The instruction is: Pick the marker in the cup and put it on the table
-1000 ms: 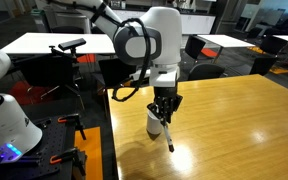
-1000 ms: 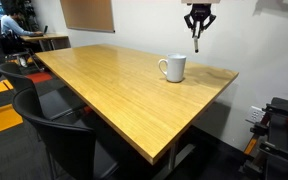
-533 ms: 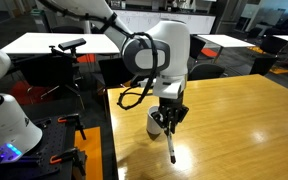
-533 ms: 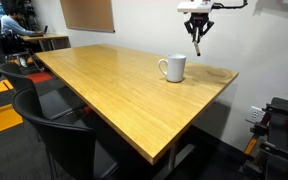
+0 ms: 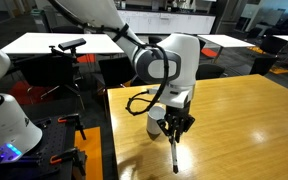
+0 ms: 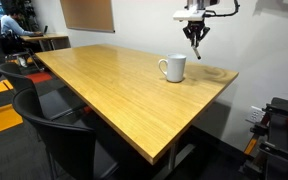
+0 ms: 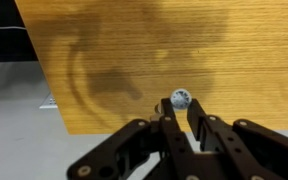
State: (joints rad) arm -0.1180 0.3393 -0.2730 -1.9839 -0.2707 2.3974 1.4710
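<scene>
**Desk:** What sits nearest the lens?

**Arm:** My gripper, seen from the wrist. Its two dark fingers are clenched on the marker. The marker's pale round end shows between them, and the camera looks straight down its length onto the wood.

**Desk:** How does the marker hang?

**Arm:** Upright, held by its upper end. In both exterior views it points down from my fingertips as a thin pale stick, with most of its length below them.

**Desk:** And the cup?

**Arm:** The white cup stands on the table just beside my gripper and partly behind it. The marker is outside the cup, over bare wood next to it. In an exterior view the cup stands near the table's far edge. My gripper is above and a little behind it there, and the marker's lower end shows about level with the rim. The tip does not touch the table.

**Desk:** The surface itself?

**Arm:** Glossy yellowish wood, with a bright patch of glare close to the marker's lower end in an exterior view.

**Desk:** What lies beyond?

**Arm:** Black chairs at the table's near side, white-topped tables farther back, and a person seated at a distant desk.
</scene>
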